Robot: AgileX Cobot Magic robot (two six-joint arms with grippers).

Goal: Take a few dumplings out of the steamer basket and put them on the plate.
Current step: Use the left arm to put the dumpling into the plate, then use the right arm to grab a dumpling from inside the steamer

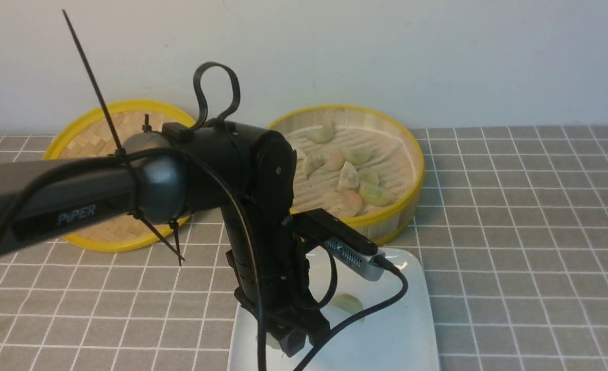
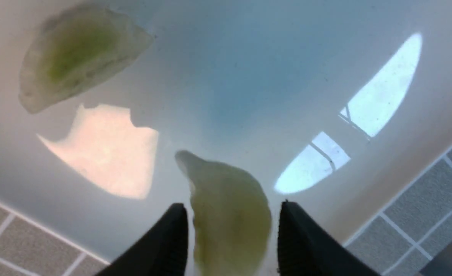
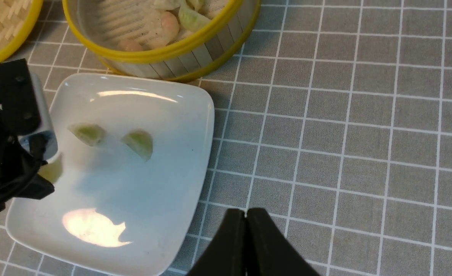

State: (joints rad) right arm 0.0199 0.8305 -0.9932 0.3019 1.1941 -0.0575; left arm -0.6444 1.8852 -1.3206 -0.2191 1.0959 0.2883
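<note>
So the dumpling [image 2: 231, 214] is over the near-left part of the plate [image 3: 164, 180], right between the left gripper's [image 2: 233, 218] fingertips, which look parted with a sliver of a gap each side. Its long axis runs along the fingers rather than across them, so I'd guess backing straight off works. Left arm's clearly the nearer one; the right gripper [image 3: 245, 212] is shut. Dumpling's pale green, cloudy, with one pointy tip.
</note>
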